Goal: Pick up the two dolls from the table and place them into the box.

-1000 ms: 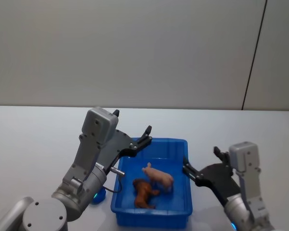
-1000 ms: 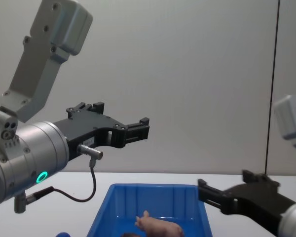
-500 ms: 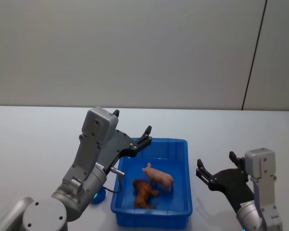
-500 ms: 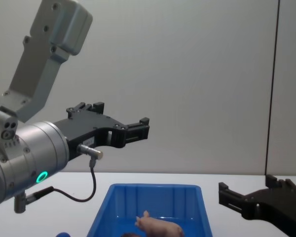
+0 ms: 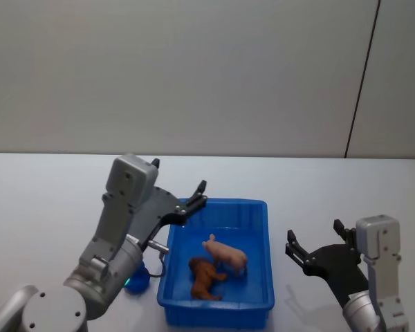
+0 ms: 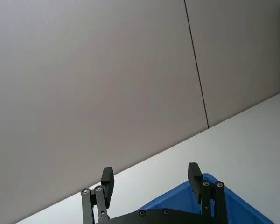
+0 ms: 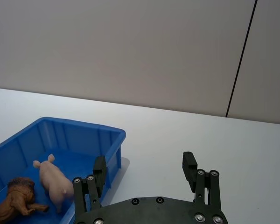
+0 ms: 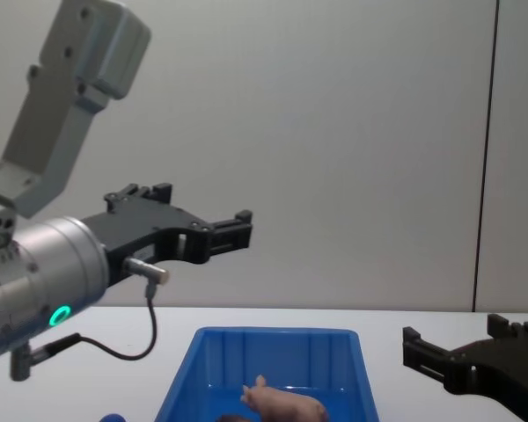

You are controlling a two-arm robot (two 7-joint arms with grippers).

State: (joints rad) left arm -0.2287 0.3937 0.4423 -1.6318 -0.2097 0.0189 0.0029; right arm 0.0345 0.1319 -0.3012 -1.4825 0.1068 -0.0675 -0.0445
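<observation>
A white table [image 5: 41,200] runs back to a plain grey wall. The left gripper [image 5: 200,194], spread wide and empty, hovers over the box's [image 5: 225,203] far left corner. The right gripper [image 5: 313,233], also spread and empty, hangs just right of it. Between them, inside the box, the pig [image 5: 227,254] and lion [image 5: 203,277] lie side by side, slanting across the floor. The right gripper has pulled clear of the rim since a second ago, and the left has eased leftward.

The bright blue rectangular plastic bin [image 5: 214,315] looks glossy, the pale pink pig doll [image 5: 227,254] smooth, the reddish-brown lion doll [image 5: 204,278] shaggy, the white tabletop [image 5: 48,200] matt.
</observation>
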